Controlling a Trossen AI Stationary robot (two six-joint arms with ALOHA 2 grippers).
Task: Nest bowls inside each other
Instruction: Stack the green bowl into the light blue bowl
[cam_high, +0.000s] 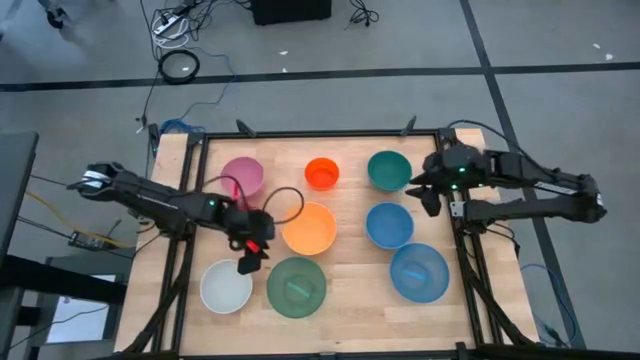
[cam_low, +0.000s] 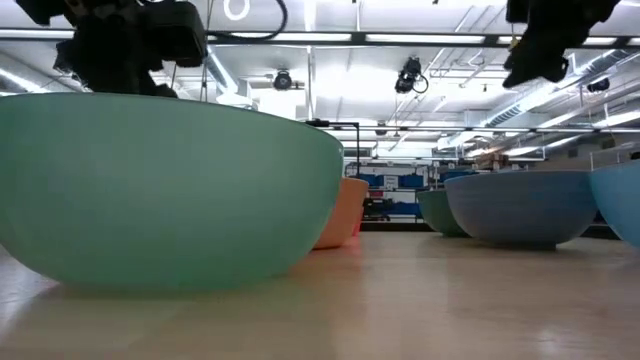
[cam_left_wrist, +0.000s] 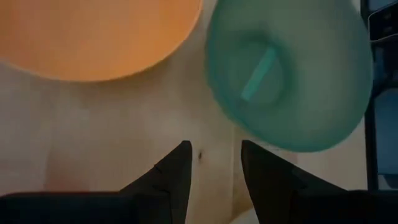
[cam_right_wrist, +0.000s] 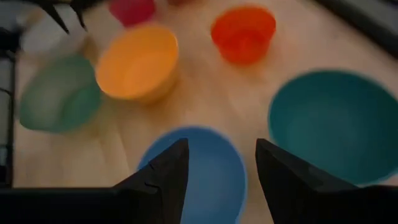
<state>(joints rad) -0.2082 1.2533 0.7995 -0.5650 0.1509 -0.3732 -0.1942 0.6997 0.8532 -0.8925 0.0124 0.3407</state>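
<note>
Plain round bowls (cam_high: 309, 228) spread singly across the worktop (cam_high: 350, 290).
Left end effector (cam_high: 246, 265) and right end effector (cam_high: 428, 207) open, empty; pink bowl (cam_high: 241, 176) partly hidden.

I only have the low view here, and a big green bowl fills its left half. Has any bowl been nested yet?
Observer: No. From above, every bowl in sight sits alone on the table, the green bowl included.
Operator: Where is the left pincer?
Observer: The left pincer hangs open and empty over bare wood between the green bowl and the white bowl.
Operator: And the right one?
Observer: The right pincer is open and empty above the edge of a blue bowl, beside the teal bowl.
</note>
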